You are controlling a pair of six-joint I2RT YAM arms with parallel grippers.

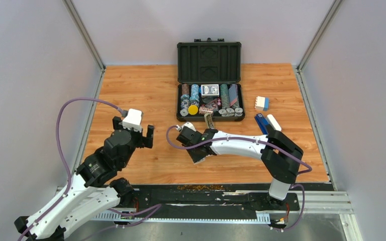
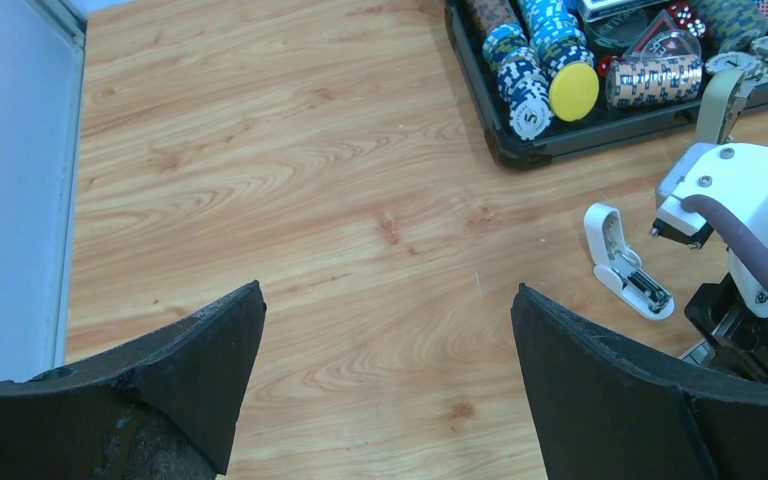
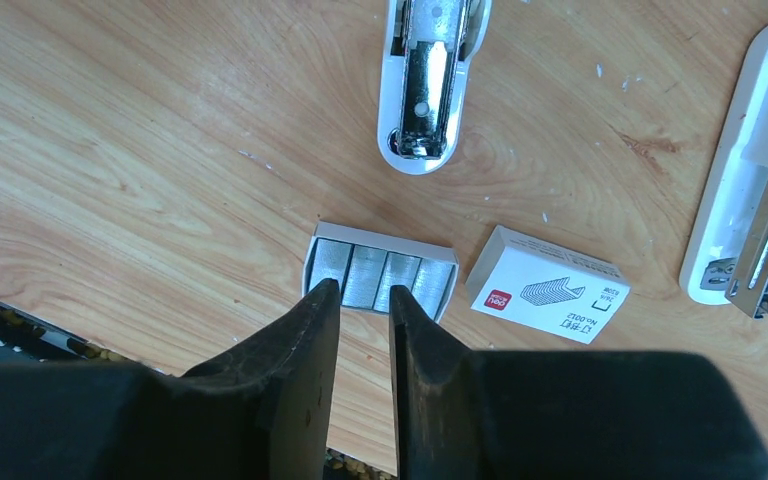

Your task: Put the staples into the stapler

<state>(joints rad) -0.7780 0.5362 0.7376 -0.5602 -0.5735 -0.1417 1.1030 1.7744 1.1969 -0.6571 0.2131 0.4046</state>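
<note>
Right gripper (image 3: pixel 365 290) poised over the slid-out tray (image 3: pixel 385 238), fingers a narrow slit apart astride one of four staple strips (image 3: pixel 425 280), presumably to lift it; whether it is pinched cannot be told. Sleeve (image 3: pixel 550 285) lies alongside. Grey-olive stapler (image 2: pixel 722 100) leans by the poker-chip case (image 2: pixel 600 135). Left gripper (image 2: pixel 388 295) idle, fingers wide apart.
</note>
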